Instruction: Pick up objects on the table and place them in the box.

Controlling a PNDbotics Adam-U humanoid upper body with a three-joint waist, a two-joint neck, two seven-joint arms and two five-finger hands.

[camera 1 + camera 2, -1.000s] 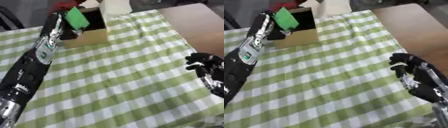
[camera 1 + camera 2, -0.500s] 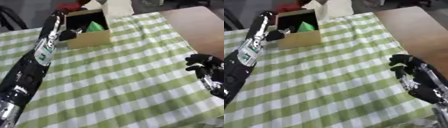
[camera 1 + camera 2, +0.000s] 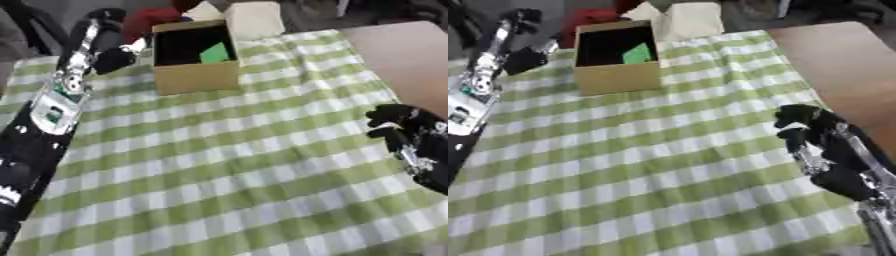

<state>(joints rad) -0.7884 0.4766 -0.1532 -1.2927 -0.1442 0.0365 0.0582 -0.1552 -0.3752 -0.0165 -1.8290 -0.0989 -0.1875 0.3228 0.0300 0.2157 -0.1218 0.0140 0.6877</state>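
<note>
An open cardboard box stands at the far side of the green-checked cloth. A green object lies inside it against the right wall. My left arm stretches up the left side, and my left hand hangs just left of the box, apart from it, open and holding nothing. My right hand hovers near the right edge of the cloth with relaxed fingers, also holding nothing. No other loose object shows on the cloth.
Bare brown tabletop lies to the right of the cloth. A pale flap or carton and something red sit behind the box. The checked cloth spreads wide in front.
The green object, held over the box by my left hand a second ago, now lies inside it. The left hand has drawn back to the box's left. The view has shifted.
</note>
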